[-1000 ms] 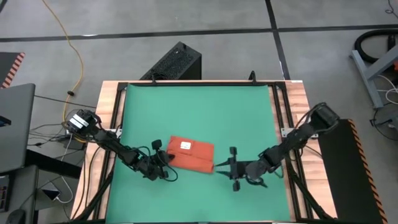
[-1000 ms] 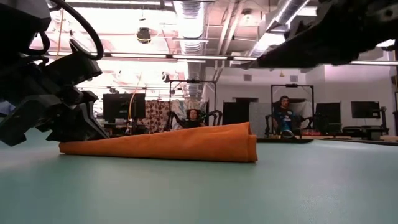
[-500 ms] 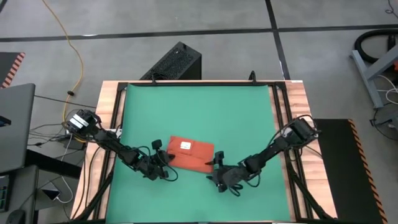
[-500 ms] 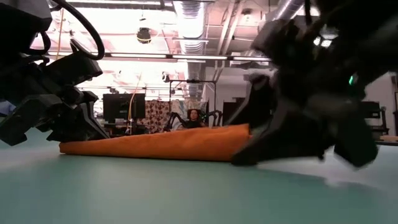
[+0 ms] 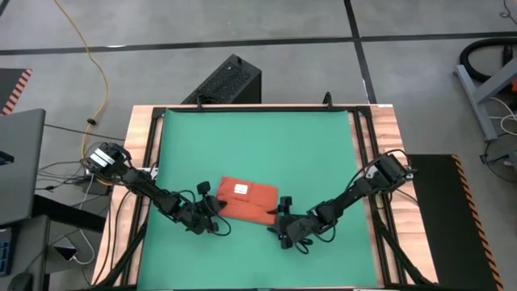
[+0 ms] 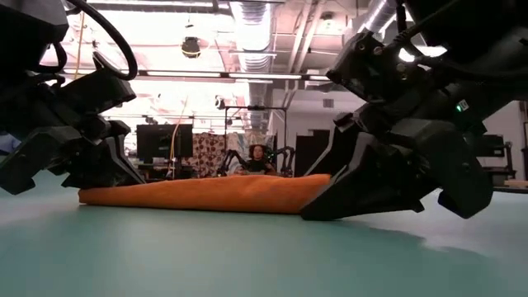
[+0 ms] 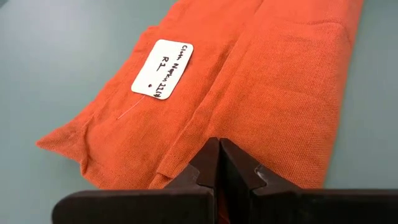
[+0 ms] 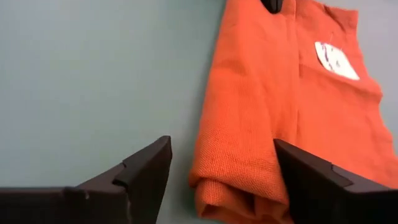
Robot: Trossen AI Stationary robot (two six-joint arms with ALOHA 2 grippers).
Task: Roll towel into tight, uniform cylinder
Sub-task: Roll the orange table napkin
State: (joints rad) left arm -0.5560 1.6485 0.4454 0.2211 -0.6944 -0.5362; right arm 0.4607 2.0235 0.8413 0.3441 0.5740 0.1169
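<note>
- Green mat (image 5: 258,145) carries one folded towel (image 5: 249,200) near its front.
- One white tag (image 7: 162,68), handwriting unreadable.
- Left gripper (image 5: 212,212) pinches towel's edge.
- Right gripper (image 5: 283,222), fingers spread, straddles the opposite end.

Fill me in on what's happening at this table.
Two robot arms are working an orange towel lying folded flat on the green mat, white tag up. The left claw is shut at one end of it. The right claw is open at the opposite end, with the rolled edge between its fingers.
</note>
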